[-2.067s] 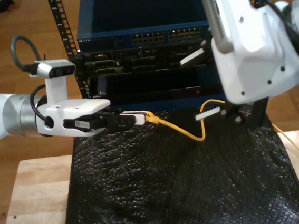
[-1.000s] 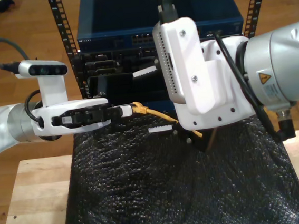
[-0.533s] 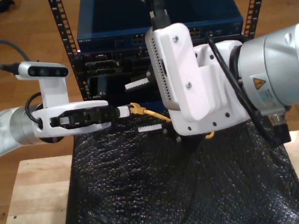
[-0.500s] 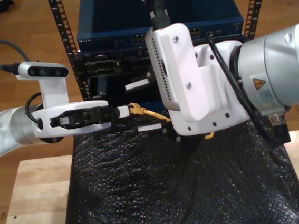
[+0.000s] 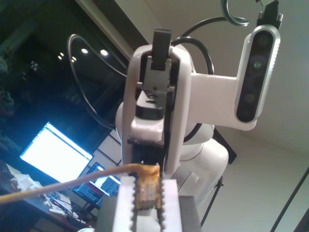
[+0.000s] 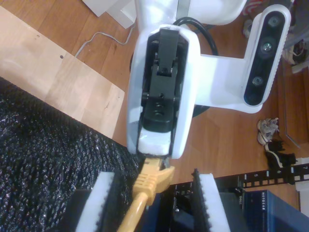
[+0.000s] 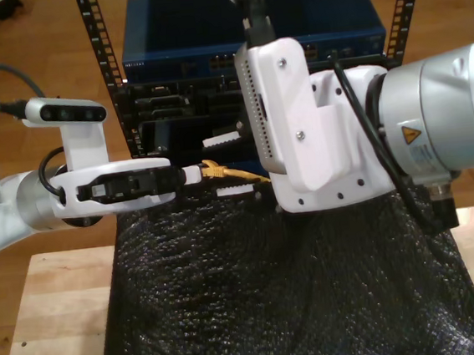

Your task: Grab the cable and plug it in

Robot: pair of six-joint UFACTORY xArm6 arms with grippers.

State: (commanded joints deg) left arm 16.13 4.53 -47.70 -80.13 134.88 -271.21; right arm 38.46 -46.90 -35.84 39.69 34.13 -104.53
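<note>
Starting at the exterior view's left, my first gripper [image 7: 191,175] has risen a little over the last two seconds and has its jaws shut on the plug end of the cable [image 7: 230,173]. The first wrist view shows the serrated pads pressed against both sides of the small clear plug, with the yellow cord trailing away from it. The end is held in the air above the black bubble mat [image 7: 274,300] that covers the counter [image 7: 57,312], just in front of the equipment rack [image 7: 180,107]. The bigger change is further along. My second gripper [image 7: 229,165] has swung in from the exterior view's right edge to the middle, and its half-open jaws now stand either side of the cord just behind the yellow boot. In the second wrist view there is a gap on each side, so it appears to touch nothing yet. I take this as a handover or regrip being set up. The grab is done, the plug is not yet in any port, and closing my second gripper looks like the next step.
</note>
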